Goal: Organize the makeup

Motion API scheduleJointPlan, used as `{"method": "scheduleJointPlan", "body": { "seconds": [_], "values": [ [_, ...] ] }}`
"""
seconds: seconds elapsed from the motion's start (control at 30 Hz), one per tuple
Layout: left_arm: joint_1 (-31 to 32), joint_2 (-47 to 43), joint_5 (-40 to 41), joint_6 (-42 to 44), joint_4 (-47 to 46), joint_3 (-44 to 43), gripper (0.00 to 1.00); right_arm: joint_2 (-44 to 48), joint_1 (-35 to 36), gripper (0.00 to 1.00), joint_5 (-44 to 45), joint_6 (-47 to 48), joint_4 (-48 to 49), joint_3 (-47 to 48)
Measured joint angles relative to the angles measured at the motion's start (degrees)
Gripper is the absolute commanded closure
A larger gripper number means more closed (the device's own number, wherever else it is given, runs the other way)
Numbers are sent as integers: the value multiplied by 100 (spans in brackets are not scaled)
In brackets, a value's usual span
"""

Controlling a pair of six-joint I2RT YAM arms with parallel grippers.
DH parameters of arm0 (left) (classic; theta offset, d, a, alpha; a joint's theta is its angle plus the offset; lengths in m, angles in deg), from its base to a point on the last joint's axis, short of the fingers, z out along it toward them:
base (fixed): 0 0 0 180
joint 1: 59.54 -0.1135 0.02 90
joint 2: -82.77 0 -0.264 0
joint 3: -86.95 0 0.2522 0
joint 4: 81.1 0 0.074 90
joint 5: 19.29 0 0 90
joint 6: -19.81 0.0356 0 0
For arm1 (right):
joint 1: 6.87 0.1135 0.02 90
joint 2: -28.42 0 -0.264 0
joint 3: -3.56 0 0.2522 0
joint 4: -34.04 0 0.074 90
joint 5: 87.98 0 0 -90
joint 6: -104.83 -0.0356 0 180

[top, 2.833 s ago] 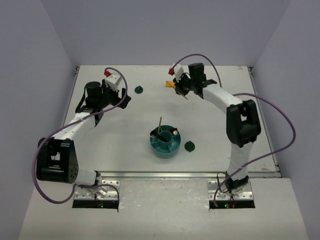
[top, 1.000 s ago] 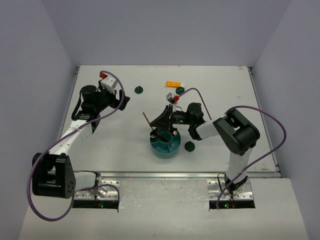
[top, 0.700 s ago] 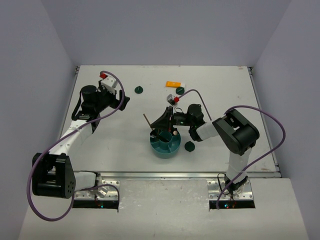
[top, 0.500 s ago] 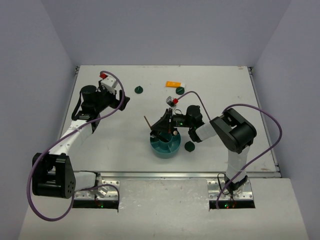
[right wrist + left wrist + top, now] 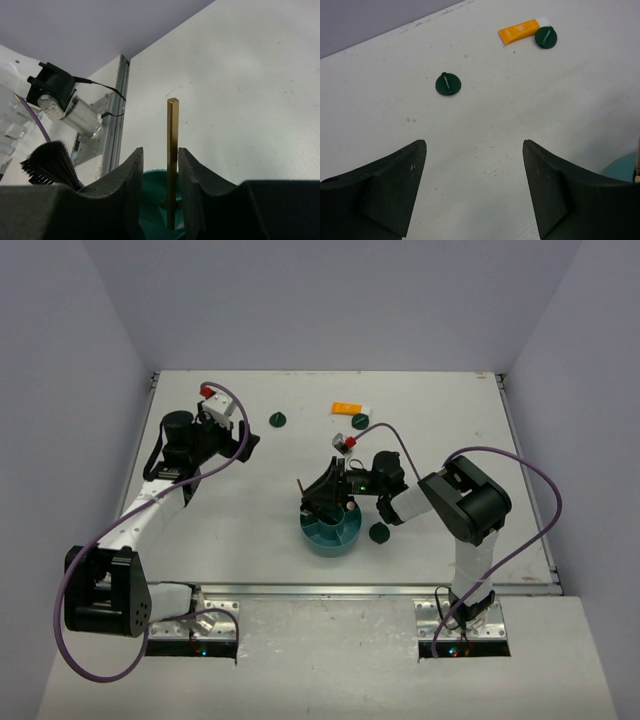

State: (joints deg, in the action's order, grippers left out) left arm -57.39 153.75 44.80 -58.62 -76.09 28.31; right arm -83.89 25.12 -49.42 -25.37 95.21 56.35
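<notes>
My right gripper (image 5: 323, 500) hangs over the teal divided bowl (image 5: 330, 536). In the right wrist view a gold tube (image 5: 172, 150) stands between the jaws of my right gripper (image 5: 160, 152), its lower end in the bowl (image 5: 155, 182). The tube touches the right finger and a gap shows on its left. A black brush (image 5: 50, 162) stands in the bowl. The orange-and-white packet (image 5: 347, 409) and green compacts (image 5: 360, 422) (image 5: 278, 420) lie at the back, and another compact (image 5: 378, 532) lies right of the bowl. My left gripper (image 5: 243, 443) is open and empty.
The left wrist view shows a compact (image 5: 448, 83), the packet (image 5: 520, 31) beside another compact (image 5: 546, 37), and the bowl's rim (image 5: 625, 170) at the right edge. The table's near metal rail (image 5: 107, 135) lies in front of the bowl.
My right gripper carried the gold tube from the back of the table and lowered it into the teal bowl. The left arm shifted slightly early on, then stayed still.
</notes>
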Motion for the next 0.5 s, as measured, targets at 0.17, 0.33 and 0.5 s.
{"method": "scheduleJointPlan", "body": {
  "seconds": [0.17,0.33,0.5],
  "values": [
    [0,0,0,6,0,2,24,3,-53,56,-6,-68,-2,0],
    [0,0,0,20,0,2,24,160,-176,45,-12,-253,-60,89],
    [0,0,0,22,0,2,24,717,-443,38,43,-389,-170,599]
  ]
}}
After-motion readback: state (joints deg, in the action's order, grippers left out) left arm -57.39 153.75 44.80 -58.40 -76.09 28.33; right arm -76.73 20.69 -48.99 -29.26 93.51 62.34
